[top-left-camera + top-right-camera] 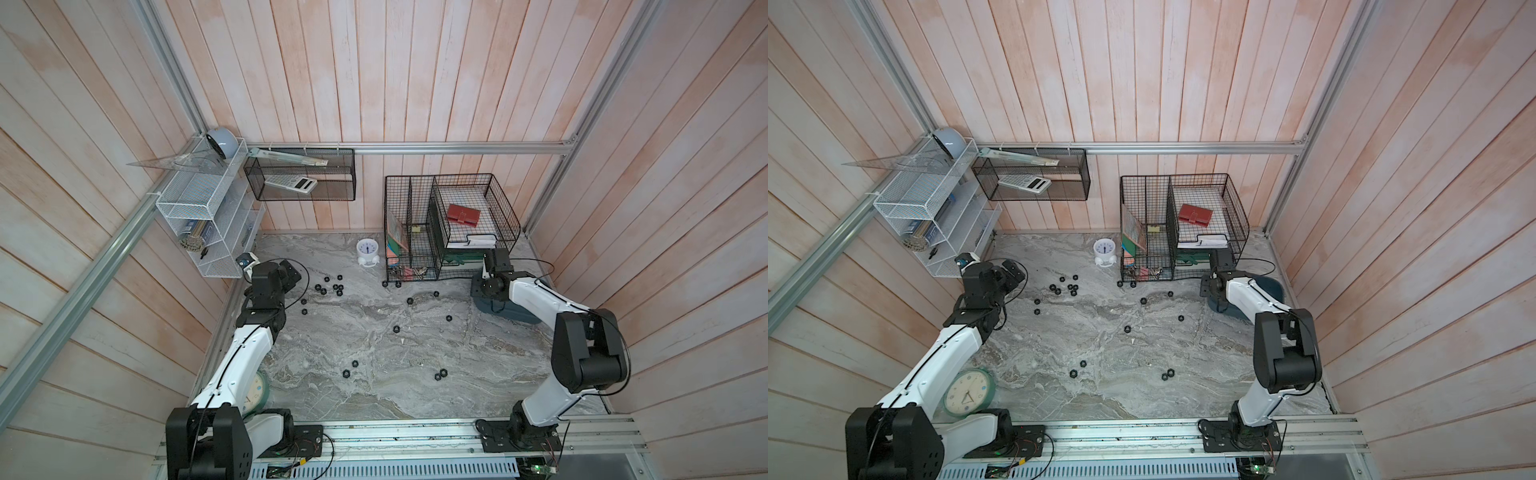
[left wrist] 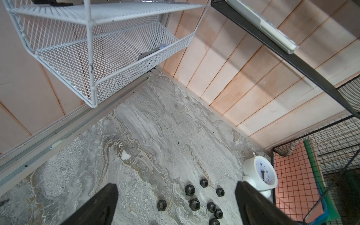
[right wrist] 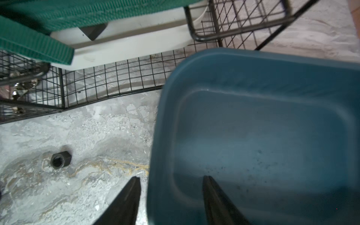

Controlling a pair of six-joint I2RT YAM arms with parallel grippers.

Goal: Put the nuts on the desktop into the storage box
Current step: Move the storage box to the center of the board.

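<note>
Your right gripper (image 3: 171, 176) straddles one wall of the storage box (image 3: 263, 136). In the right wrist view, one finger sits outside the rim at lower centre of the frame and the other reaches inside the tub. The jaws stand partly apart, and you cannot tell whether they are clamped on that wall or only bracketing it. Nothing lies between them except the wall. Your left gripper (image 2: 176, 186) is spread wide and empty above the desktop (image 2: 148, 136), with a cluster of nuts (image 2: 194, 203) at the lower right of its frame, near the small white clock (image 2: 261, 173). As much of the box floor as shows is bare, with no nut on it, so judge the task as barely begun. In both top views the box (image 1: 519, 313) sits at the right of the frame, just below the black wire basket (image 1: 415, 232) and partly hidden by your right arm. The nuts (image 1: 332, 286) are all out on the marble: a group at left centre, several across the middle, four at lower centre, and one (image 3: 60, 158) just beside the box. Every nut is yet to be moved.
</note>
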